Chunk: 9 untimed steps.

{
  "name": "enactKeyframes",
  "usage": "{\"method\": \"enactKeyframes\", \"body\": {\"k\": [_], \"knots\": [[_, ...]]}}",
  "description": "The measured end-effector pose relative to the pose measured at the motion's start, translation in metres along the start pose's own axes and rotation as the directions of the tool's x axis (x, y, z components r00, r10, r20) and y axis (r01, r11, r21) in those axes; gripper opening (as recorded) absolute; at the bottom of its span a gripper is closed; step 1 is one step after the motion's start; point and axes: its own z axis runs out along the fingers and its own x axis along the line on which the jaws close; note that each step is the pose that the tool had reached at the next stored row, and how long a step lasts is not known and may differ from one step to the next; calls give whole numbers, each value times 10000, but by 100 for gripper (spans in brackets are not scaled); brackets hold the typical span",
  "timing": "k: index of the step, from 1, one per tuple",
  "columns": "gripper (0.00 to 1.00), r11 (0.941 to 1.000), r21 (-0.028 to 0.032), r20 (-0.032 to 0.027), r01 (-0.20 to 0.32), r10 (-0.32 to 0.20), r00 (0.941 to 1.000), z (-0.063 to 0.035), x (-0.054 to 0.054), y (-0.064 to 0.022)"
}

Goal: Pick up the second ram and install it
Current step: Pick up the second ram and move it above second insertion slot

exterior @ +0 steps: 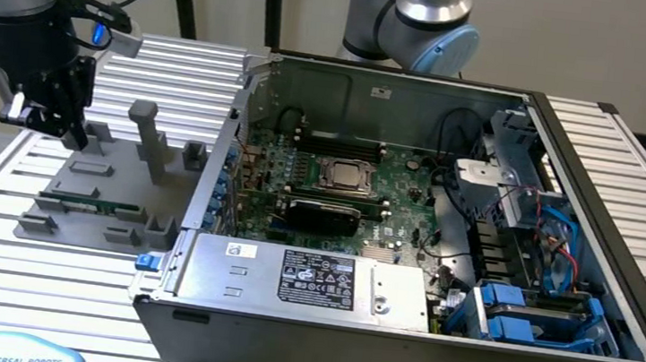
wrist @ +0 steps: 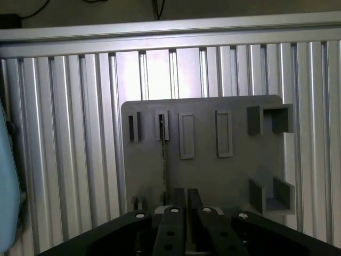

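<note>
Pincer nearly shut, second ram [exterior: 89,206] lengthwise toward the exterior view's right, edge-up.

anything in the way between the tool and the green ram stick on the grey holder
Nothing visible. The tool hangs above the grey plastic holder, open air between it and the thin green ram stick lying there. The holder's upright posts stand aside, toward the exterior view's right.
</note>
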Motion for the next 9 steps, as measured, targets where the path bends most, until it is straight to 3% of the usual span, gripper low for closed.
{"method": "enactKeyframes", "body": {"k": [4, 9], "knots": [[36, 10000, -1, -1, 0, 0, 10000, 1, 0, 0], [42, 10000, 24, 3, 2, -2, 10000, 72, 2, -2]]}}
